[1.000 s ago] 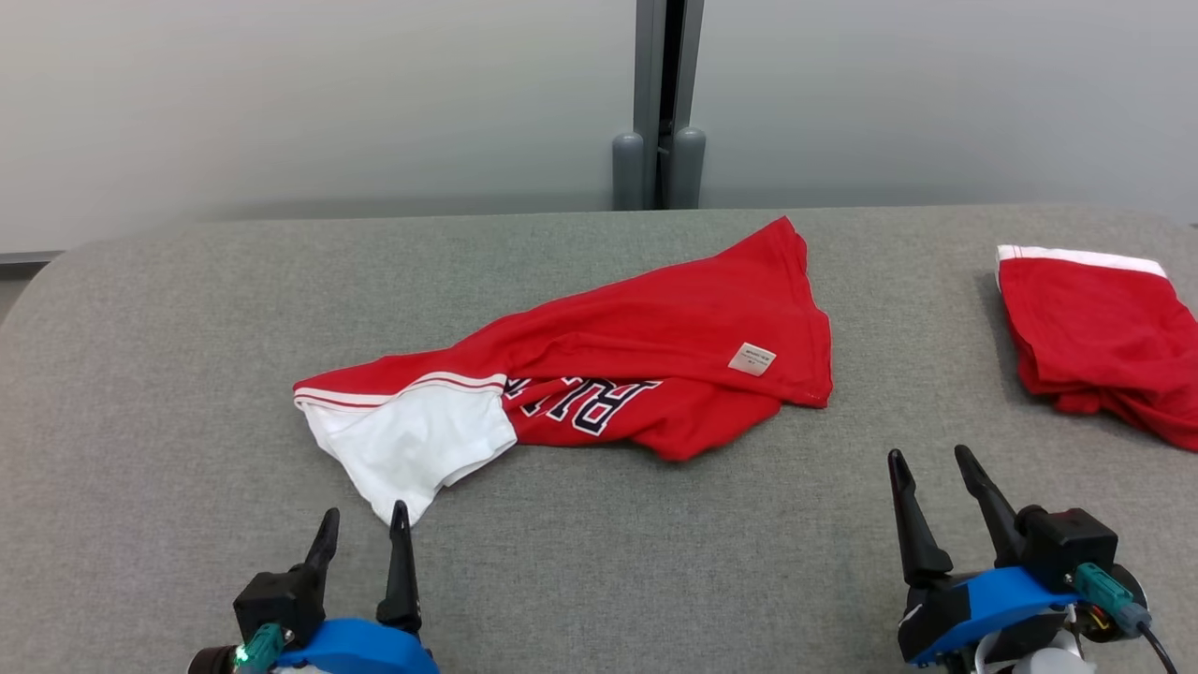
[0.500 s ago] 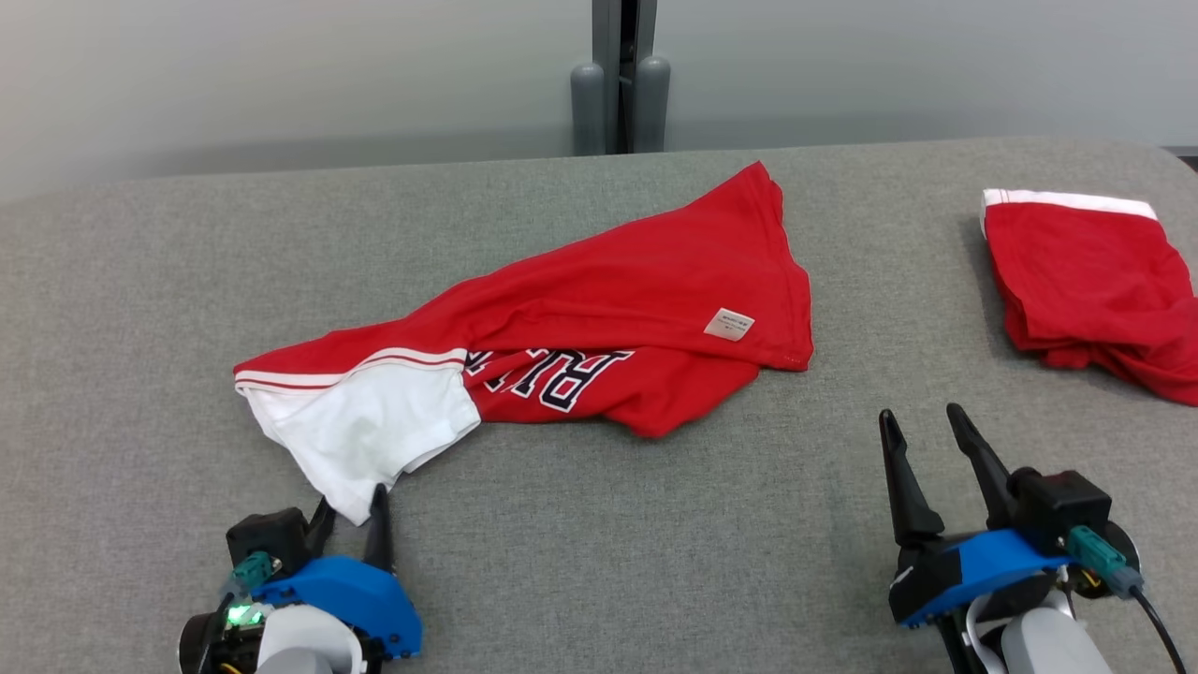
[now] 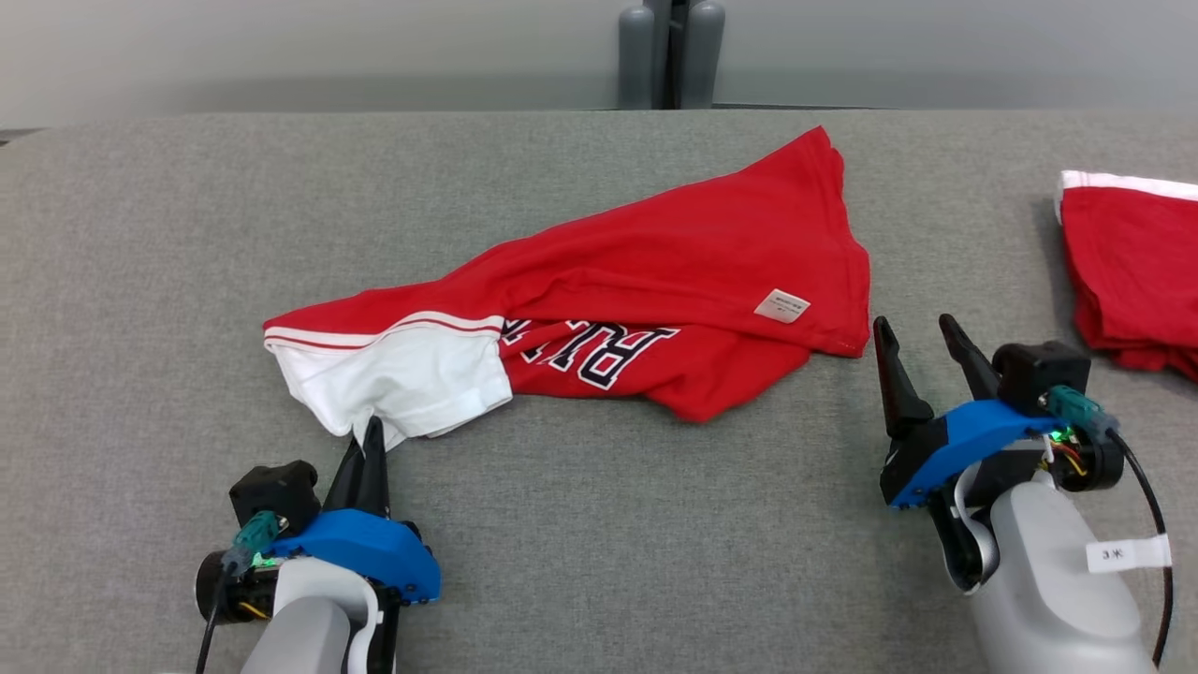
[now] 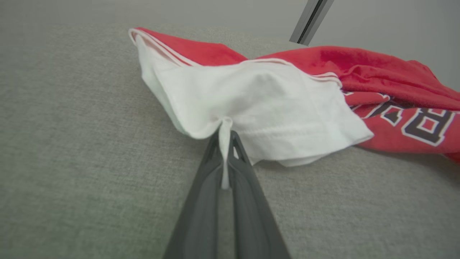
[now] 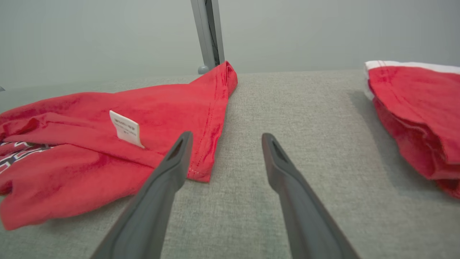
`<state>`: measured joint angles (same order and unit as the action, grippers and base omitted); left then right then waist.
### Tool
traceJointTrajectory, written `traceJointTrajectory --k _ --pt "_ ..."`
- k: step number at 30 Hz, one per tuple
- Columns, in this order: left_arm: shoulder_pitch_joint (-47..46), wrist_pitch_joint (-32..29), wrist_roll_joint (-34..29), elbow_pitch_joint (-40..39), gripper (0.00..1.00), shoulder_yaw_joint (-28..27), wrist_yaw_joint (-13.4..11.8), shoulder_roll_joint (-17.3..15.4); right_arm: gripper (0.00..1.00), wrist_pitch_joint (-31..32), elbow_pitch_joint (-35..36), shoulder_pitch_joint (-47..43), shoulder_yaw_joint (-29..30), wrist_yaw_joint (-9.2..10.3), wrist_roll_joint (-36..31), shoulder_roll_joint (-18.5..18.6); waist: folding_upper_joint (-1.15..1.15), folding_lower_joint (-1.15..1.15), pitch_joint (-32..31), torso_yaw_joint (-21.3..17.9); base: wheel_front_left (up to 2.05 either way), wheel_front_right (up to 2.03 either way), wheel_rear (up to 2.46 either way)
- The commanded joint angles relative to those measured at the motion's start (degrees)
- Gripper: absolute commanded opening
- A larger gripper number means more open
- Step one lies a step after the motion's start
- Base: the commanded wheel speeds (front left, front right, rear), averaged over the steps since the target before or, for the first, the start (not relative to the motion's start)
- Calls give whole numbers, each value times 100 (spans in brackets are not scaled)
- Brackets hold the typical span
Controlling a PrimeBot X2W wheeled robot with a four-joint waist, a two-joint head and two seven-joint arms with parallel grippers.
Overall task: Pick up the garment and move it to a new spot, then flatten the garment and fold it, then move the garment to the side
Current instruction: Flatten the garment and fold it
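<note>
Newly closed, the left gripper (image 3: 372, 432) pinches the garment (image 3: 655, 281) at its white sleeve (image 3: 412, 384); the right gripper (image 3: 913, 324) gapes wide.

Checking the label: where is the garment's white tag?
Head view: the white tag lies on the red garment, toward its right end, near the right claw.

Two pale arms with dark-fingered grippers on blue mounts.
Left gripper (image 3: 372, 429) and right gripper (image 3: 913, 323): long tapered charcoal fingers (image 5: 161, 183), blue housing (image 3: 360, 554), black block (image 3: 1039, 370), teal connector (image 3: 1072, 407), thin black cable (image 3: 1164, 599), small green light (image 3: 262, 562). Smooth pale grey forearm (image 3: 1048, 571), the right one bearing a white tag (image 3: 1128, 554) with small dark marking.
</note>
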<state>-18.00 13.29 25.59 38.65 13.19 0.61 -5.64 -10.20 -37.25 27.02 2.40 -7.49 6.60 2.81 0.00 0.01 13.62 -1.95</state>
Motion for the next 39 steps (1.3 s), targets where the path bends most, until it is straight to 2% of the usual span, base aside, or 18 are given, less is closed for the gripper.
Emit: traceJointTrajectory --k 1,11,12,13,14,16,18,24,29,34,39 --pt "-99 49 -64 -72 0 11 23 -10 100 30 -215 203 49 0 -46 17 0 -1 90 107 0 0 0" --pt "-12 98 -133 -573 0 133 -15 -30 100 287 -1794 1003 223 0 -615 19 0 -1 234 342 0 0 0" --pt "5 97 -130 -609 0 133 -28 -42 83 298 -1904 1036 229 0 -659 17 0 -1 238 345 0 0 0" --pt "19 98 -127 -644 0 132 -42 -54 50 284 -1997 1065 228 0 -652 16 0 -1 241 345 0 0 0" --pt "34 98 -122 -678 0 128 -53 -64 39 250 -2085 1104 215 0 -625 16 0 -1 243 340 0 0 0" --pt "62 84 -102 -737 0 119 -68 -78 28 201 -2244 1175 147 0 -586 13 0 -1 247 319 0 0 0" --pt "90 80 -96 -801 0 117 -89 -105 0 150 -2373 1223 114 0 -554 15 0 -1 246 290 0 0 0" --pt "134 60 -133 -1038 0 163 -106 -184 0 -230 -2466 1401 134 1 -173 23 0 -1 176 199 0 0 0" --pt "157 40 -174 -1425 0 162 -129 -318 0 -426 -2104 1419 62 0 123 22 0 -1 -2 86 0 0 0" --pt "215 -20 -175 -2074 0 110 -156 -505 0 -467 -1251 1204 84 0 210 20 0 -1 -262 -49 0 0 0" --pt "155 -282 -152 -3032 0 51 -139 -763 0 -197 102 867 90 0 317 20 0 -1 -575 -164 0 0 0"
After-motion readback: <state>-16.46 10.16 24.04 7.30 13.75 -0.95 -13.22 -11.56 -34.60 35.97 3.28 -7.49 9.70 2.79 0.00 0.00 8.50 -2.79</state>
